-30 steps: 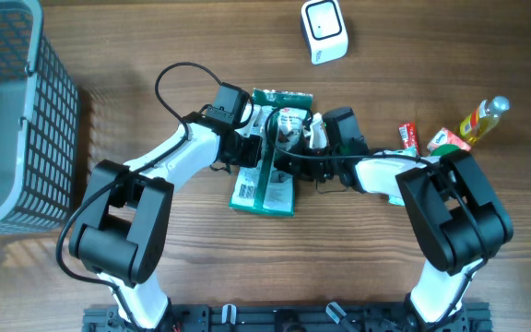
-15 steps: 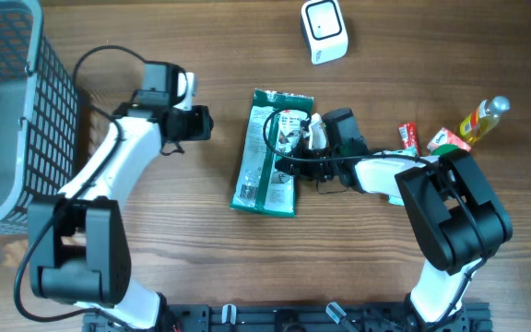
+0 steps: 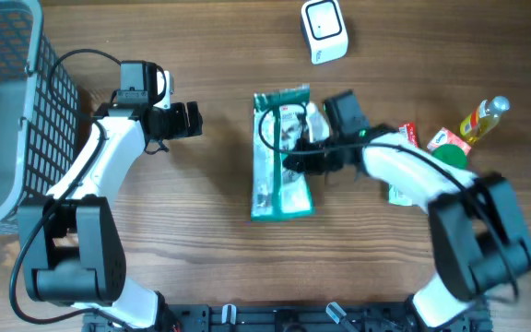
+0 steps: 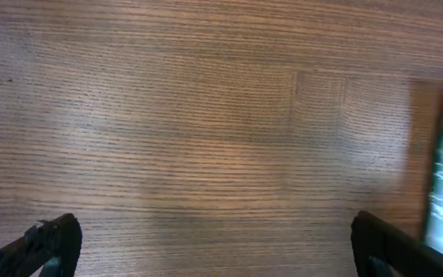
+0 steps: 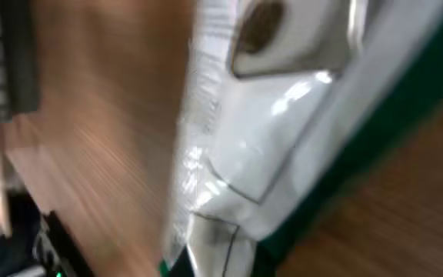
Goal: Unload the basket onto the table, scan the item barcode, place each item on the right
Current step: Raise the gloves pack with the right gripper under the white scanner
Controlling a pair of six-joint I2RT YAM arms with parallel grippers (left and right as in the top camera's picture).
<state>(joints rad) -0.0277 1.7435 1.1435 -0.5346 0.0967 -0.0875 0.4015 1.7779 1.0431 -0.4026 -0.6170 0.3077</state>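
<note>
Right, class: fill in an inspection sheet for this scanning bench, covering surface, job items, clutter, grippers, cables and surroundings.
Surface: wooden table, no spills seen.
Job's things: green packet mid-table; white scanner at the far edge.
Clutter: bottle, red sachet and small green pack beside the right arm.
Grippers: left gripper open, empty, apart from the packet; right gripper shut on the packet.
Cables: black cable loops over the packet.
Surroundings: grey mesh basket at the left edge.
</note>
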